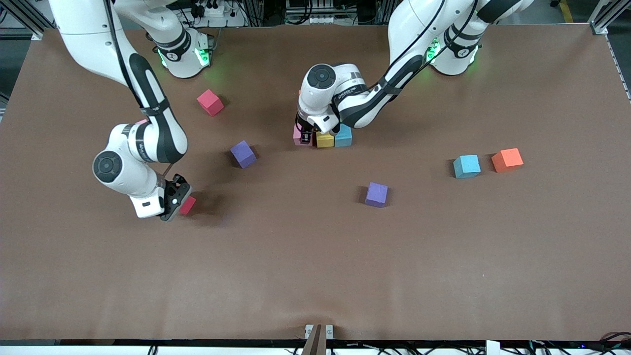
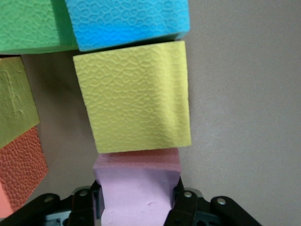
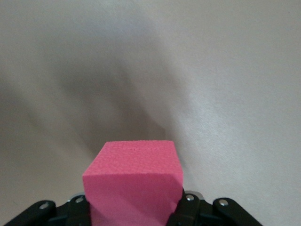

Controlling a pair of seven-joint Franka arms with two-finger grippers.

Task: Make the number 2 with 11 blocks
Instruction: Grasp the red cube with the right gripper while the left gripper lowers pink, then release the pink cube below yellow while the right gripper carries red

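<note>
Left gripper [image 1: 306, 132] jaws clamp a pink block [image 2: 138, 188] beside the yellow block [image 1: 325, 140]; right gripper [image 1: 178, 198] jaws clamp a red block [image 1: 188, 205] above the counter [image 1: 315, 276].

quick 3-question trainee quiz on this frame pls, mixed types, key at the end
1. True or false: the right gripper is shut on a yellow block.
2. Multiple choice: the block held in the left gripper is A) green B) pink C) purple.
3. Short answer: which loose cube lies beside the orange block toward the left arm's end of the table?

Key:
1. False. It is shut on the red block.
2. B. The pink block sits next to the yellow block in the cluster.
3. The light blue block.
</note>
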